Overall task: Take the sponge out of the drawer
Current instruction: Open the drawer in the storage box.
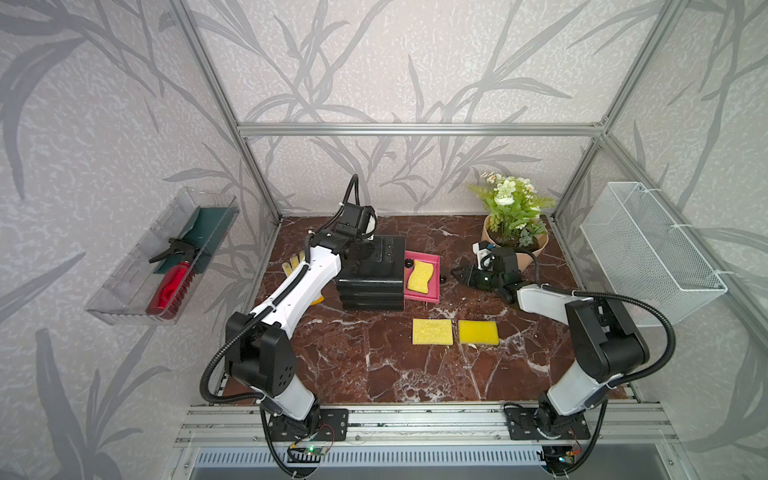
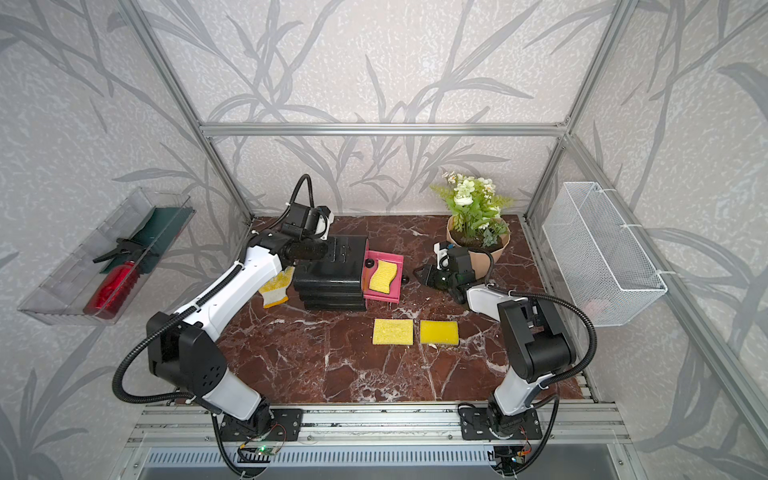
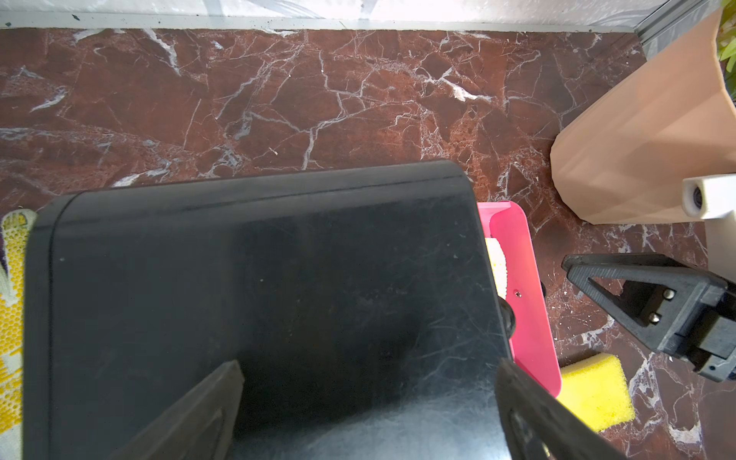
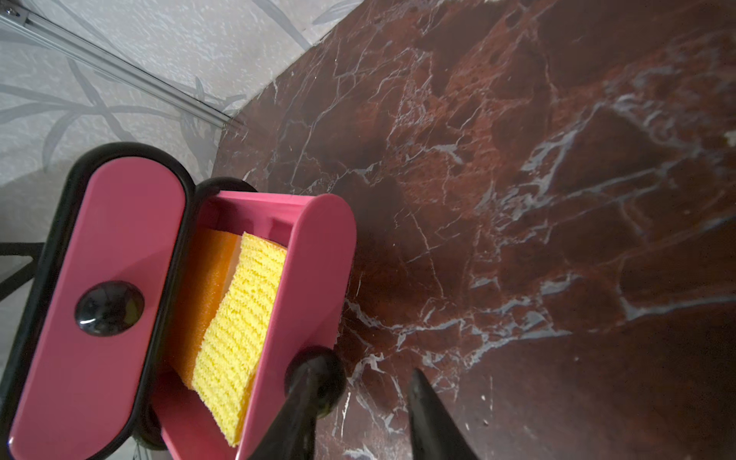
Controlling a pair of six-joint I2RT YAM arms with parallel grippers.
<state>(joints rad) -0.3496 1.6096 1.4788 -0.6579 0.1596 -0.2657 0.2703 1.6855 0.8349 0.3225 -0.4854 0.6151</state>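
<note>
2 hands of mine are out over a dark red marble surface veined in white, closed in by aluminium rails and walls papered with grey leaves. On the left wall hangs a clear tray holding a red spray bottle. On the right wall hangs a white wire basket. A potted plant stands in the far right corner. A black drawer unit sits toward the far left, with a yellow-dotted glove just beside it.

1 pink drawer is pulled out toward my right arm, and the sponge, yellow and wavy-edged, lies inside it. Nearer my bases, a flat sponge and a foam block, both yellow, lie side by side on the marble.

My left hand hangs above the unit's top, fingers spread wide, gripping nothing. My right hand is low, just in front of the open drawer, fingers parted with only marble between them. 1 finger overlaps the drawer's black knob in the right wrist view, and I cannot tell whether they touch.

In both top views my left hand is mostly lost behind its own wrist and against the black unit. Something orange lies under the sponge; I cannot make out what it is. In a top view my left arm cuts off most of the glove.
</note>
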